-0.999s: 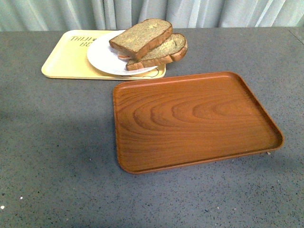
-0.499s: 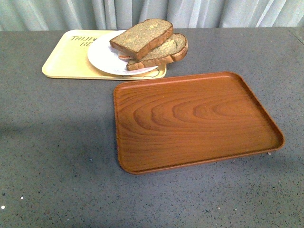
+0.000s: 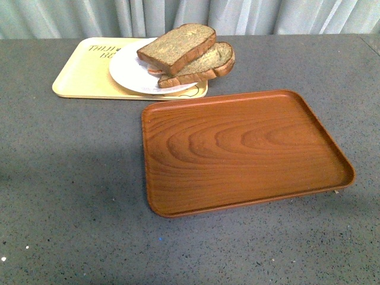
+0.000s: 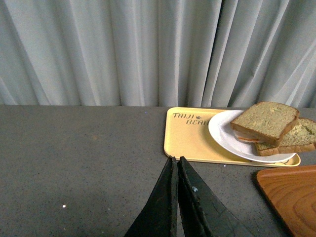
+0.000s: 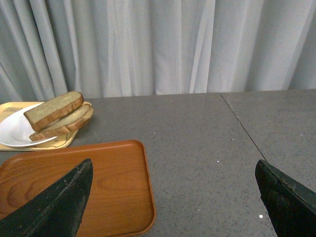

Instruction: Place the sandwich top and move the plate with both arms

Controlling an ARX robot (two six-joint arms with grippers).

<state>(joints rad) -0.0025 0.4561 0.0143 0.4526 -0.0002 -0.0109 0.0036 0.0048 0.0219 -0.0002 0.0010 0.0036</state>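
Since the sandwich top (image 3: pixel 176 46) already sits on the lower slice (image 3: pixel 205 66), leaning over it at a slant, the stacking step looks done; what is left, by my reading, is moving the plate (image 3: pixel 132 74). Plate rests on the yellow tray (image 3: pixel 83 77) at the far left of the table (image 3: pixel 71 196), its right edge close to the tray's near right corner. Something pinkish shows between the slices; cannot tell what.

Wooden tray (image 3: pixel 243 151) lies empty, nearer and to the right, just beside the yellow tray. Probably the destination, set close so the carry is short.

Left end effector (image 4: pixel 176 197): fingers pressed together, holding nothing. In the left wrist view it points over bare table, with the plate and bread farther away and to the right, well apart.

Right end effector (image 5: pixel 173 197): fingers spread wide, nothing between them. It hangs above bare table to the right of the wooden tray; plate and bread lie far off to the left, well apart.

Neither arm shows in the front view. Both are clear of the plate, so no grasp is begun.
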